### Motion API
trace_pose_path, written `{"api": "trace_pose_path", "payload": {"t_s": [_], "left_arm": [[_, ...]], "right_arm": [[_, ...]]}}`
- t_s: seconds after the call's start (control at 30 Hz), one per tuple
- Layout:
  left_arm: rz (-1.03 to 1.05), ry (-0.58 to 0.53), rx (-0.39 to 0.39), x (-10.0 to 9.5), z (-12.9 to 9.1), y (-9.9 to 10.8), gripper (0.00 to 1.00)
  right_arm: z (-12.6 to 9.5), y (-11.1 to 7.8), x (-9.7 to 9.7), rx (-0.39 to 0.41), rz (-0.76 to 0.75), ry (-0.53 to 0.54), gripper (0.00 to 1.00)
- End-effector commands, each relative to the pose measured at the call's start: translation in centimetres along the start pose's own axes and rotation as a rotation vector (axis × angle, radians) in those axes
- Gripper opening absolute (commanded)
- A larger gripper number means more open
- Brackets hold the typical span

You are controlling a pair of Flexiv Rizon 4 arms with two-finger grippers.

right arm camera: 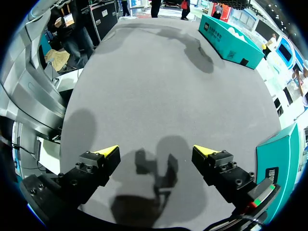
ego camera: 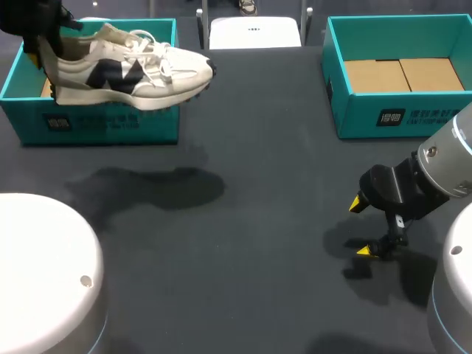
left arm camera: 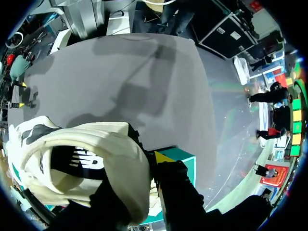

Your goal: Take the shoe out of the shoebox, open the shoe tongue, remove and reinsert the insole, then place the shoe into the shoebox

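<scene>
The shoe (ego camera: 133,74), white with a dark side mark, hangs in the air over the left box (ego camera: 110,122). It is roughly level, sole down, with its toe pointing past the box's right wall toward the middle of the table (ego camera: 258,184). The left pincer (ego camera: 46,46) has hold of it by the heel. In the left wrist view the heel collar sits clamped between the fingers, with one yellow tip (left arm camera: 163,156) showing just outside the collar and the other hidden by the shoe. The shoe's shadow lies on the table in front of the box.

The right pincer (right arm camera: 156,151) is over bare table, in front of the right box (ego camera: 398,110). Its fingers are spread wide with nothing between them.
</scene>
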State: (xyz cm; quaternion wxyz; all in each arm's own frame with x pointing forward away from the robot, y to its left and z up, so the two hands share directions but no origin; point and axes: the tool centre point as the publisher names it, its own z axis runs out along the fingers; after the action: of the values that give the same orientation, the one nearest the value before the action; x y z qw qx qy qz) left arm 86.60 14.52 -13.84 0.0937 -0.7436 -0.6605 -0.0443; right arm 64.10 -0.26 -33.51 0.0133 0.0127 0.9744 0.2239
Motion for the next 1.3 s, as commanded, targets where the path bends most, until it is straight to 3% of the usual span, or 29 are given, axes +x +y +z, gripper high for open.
{"api": "trace_pose_path", "payload": {"t_s": [0.03, 0.67, 0.97, 1.3], "left_arm": [[-0.005, 0.012, -0.073, -2.4, 1.5, -3.3, 0.00], [-0.007, 0.016, -0.064, -2.8, 1.9, -3.9, 0.00], [-0.075, 0.049, -0.120, -6.8, 5.1, -8.7, 0.00], [-0.066, 0.019, -0.083, -11.6, 8.7, -11.5, 0.00]], "right_arm": [[-0.1, -0.1, 0.2, 0.001, 0.000, -0.003, 1.00], [-0.1, -0.1, 0.2, 0.001, 0.000, -0.003, 1.00], [-0.1, -0.1, 0.2, 0.001, 0.000, -0.003, 1.00], [-0.1, -0.1, 0.2, 0.001, 0.000, -0.003, 1.00]]}}
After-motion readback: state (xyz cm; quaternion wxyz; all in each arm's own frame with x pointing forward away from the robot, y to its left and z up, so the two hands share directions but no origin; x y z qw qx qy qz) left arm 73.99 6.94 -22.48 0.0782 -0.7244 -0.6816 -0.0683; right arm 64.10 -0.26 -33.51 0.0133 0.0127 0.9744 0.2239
